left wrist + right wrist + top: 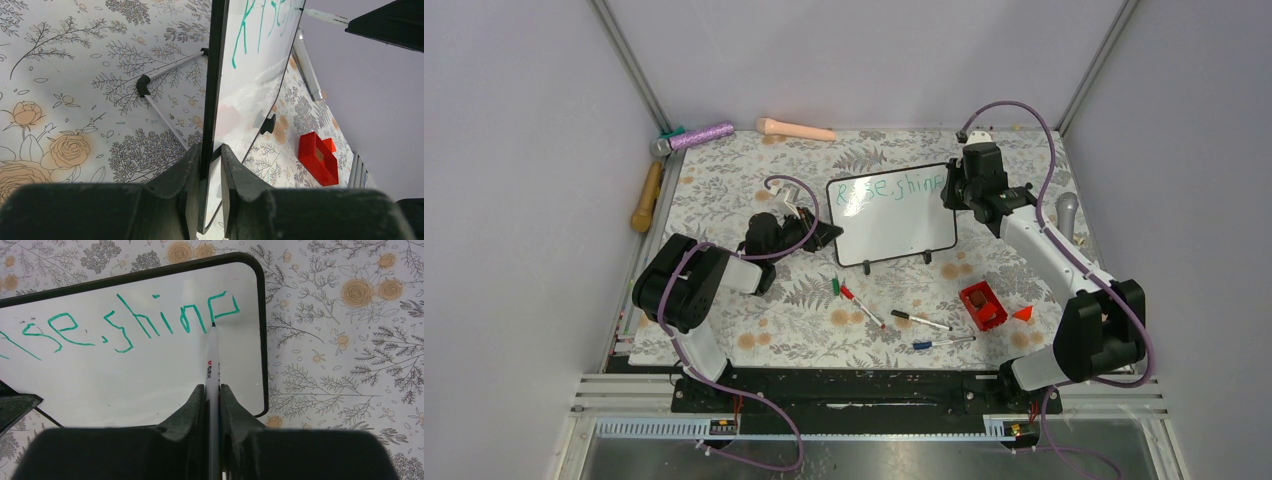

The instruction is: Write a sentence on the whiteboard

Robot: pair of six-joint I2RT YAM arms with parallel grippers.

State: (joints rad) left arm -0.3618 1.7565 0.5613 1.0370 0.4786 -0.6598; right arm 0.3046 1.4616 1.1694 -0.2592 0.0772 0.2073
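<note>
The whiteboard (894, 215) stands on its black feet in the middle of the table, tilted back. Green letters reading "Rise, shine" (892, 186) run along its top; they also show in the right wrist view (150, 325). My left gripper (212, 155) is shut on the whiteboard's left edge (216, 75), one finger on each face. My right gripper (212, 392) is shut on a white marker (211, 360), whose tip touches the board at the bottom of the last letter "e". In the top view the right gripper (954, 188) is at the board's upper right corner.
Several loose markers (919, 320) and a green cap (836, 285) lie in front of the board. A red open box and a red triangle (1023, 313) sit at the front right. A purple tool (699, 135), a wooden handle (646, 197) and a pink object (794, 128) lie along the back left.
</note>
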